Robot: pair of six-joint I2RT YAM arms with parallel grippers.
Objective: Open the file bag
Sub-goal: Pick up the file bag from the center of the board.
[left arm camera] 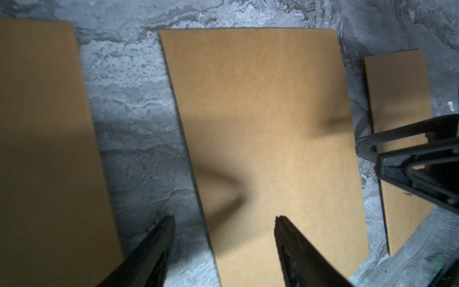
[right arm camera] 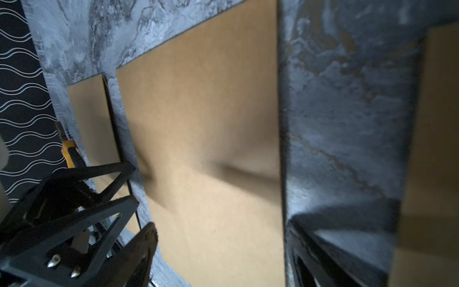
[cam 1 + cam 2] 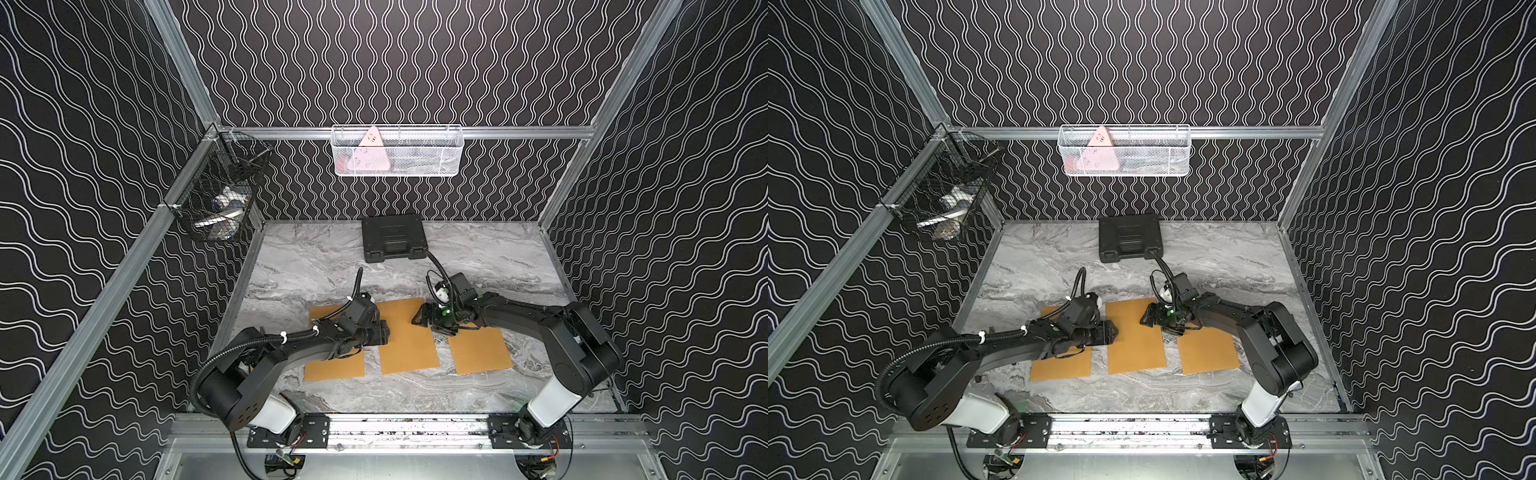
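Left gripper [image 1: 225, 218]: jaws spread, empty, straddled the bag's left edge, probably to pinch it.
Middle file bag [image 3: 409, 353]: lay flat on the table [image 3: 478, 266], reachable from both sides.
Right gripper [image 3: 417, 321]: jaws spread, empty, hung over its far right corner.

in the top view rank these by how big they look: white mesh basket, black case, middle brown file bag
1. white mesh basket: clearly the widest, though it hangs higher and is probably nearer the camera, so its true size is unsure
2. middle brown file bag
3. black case
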